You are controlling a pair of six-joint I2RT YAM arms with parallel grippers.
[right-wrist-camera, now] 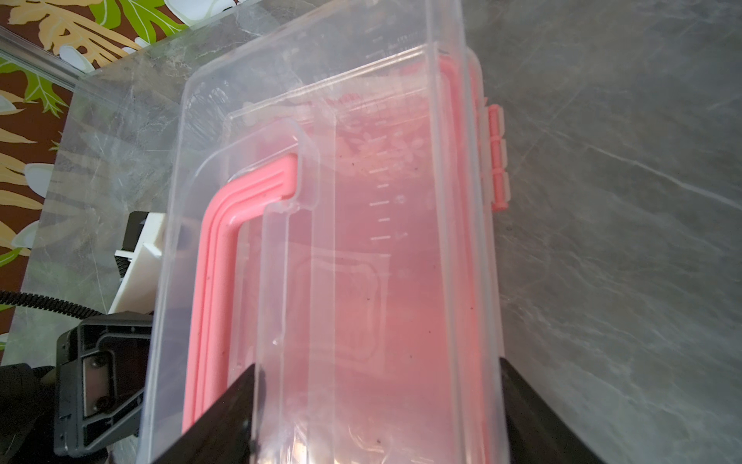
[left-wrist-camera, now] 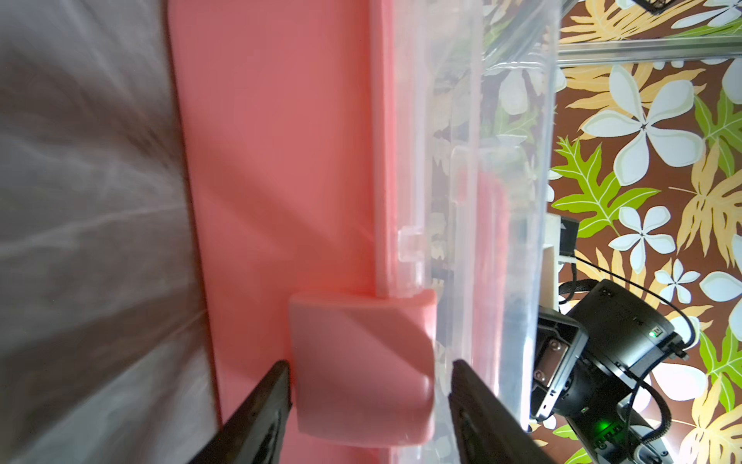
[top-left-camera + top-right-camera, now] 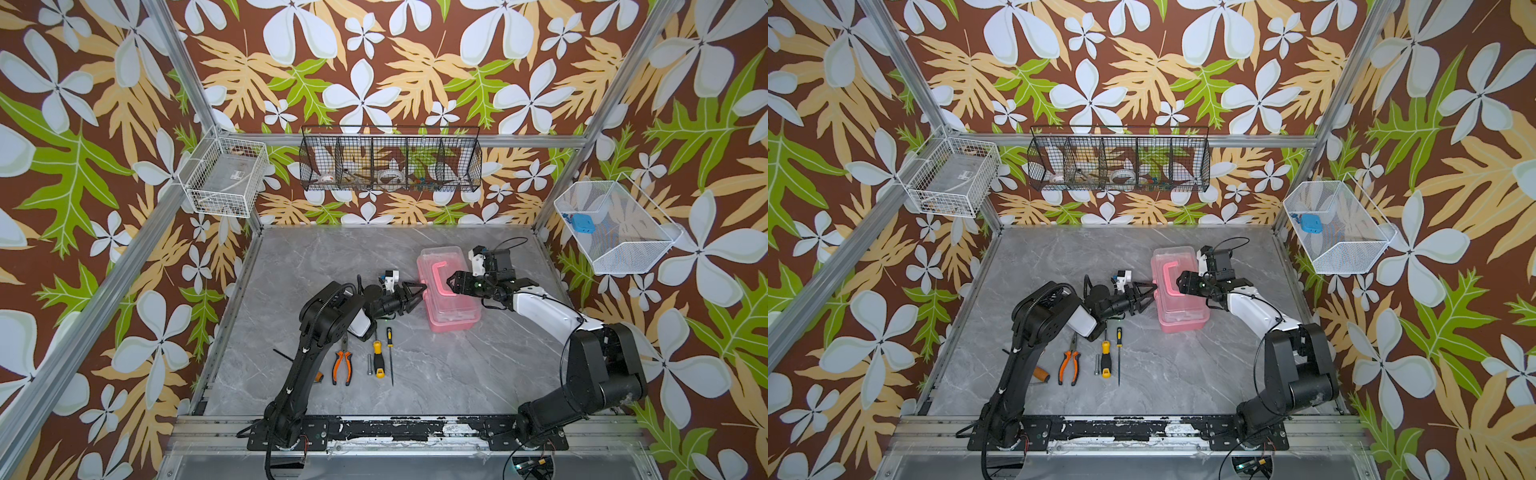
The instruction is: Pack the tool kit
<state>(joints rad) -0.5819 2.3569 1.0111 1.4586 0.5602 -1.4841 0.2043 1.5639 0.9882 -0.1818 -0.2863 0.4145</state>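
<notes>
One case, one pliers, two screwdrivers, one bit, three wire baskets.

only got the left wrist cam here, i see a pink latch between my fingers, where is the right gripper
Observer: The right gripper is closed part way on the clear lid of the pink case, beside the pink handle.
Operator: are the pliers in the case yet
Observer: No, the orange-black pliers lie on the table, outside the case and to its left in both top views.
Operator: and the screwdrivers
Observer: The stubby yellow-black screwdriver and the thin yellow-black screwdriver lie side by side right of the pliers, with a small metal bit between the pliers and the stubby one.
</notes>
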